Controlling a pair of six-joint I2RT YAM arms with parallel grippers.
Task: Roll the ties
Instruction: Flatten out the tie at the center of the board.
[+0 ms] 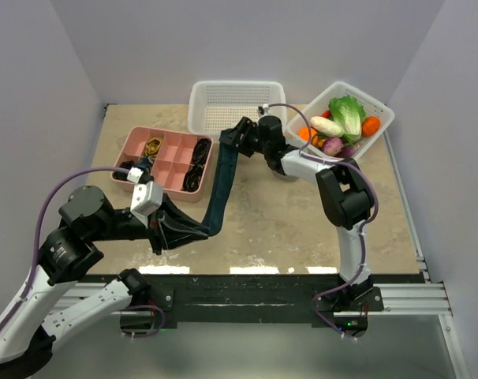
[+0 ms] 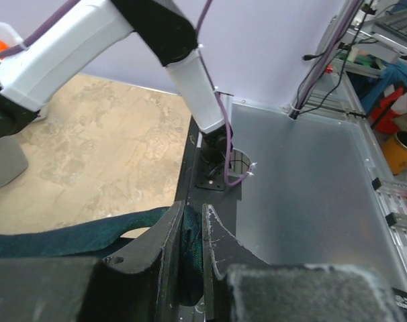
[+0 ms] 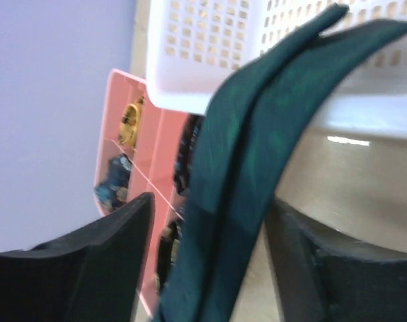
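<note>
One tie (image 1: 221,185), left hand (image 2: 192,218) pinching its near end — right hand (image 3: 210,204) spread wide (straddling it).

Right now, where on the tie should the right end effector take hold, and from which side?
Probably the far end of the tie, by the white basket, from the right side. The band stretches lengthwise, so closing across it catches both edges; the open right end effector straddles it there, and the left end effector pinches the near end.
</note>
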